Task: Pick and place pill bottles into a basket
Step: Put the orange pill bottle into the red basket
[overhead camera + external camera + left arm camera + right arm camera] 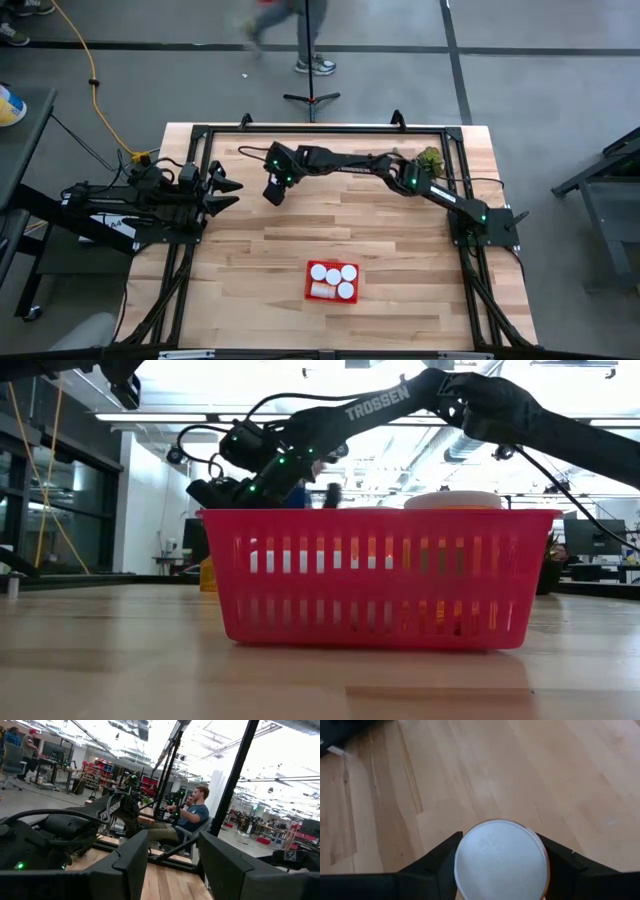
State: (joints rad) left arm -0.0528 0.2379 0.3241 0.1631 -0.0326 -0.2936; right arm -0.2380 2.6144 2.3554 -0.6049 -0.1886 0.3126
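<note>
Behind the wooden counter [260,255] we see a workshop floor with a person [192,815] seated in a chair. Our right pincer [500,865] reaches over the counter's far middle, its two dark fingers [440,860] standing at either side of a white-capped pill bottle [501,857]; whether they press it yet, we cannot tell. The red basket [331,280] sits near the front edge, well apart, with several white-capped bottles [334,275] inside. Our left pincer [222,193] waits half open and empty at the counter's left edge.
</note>
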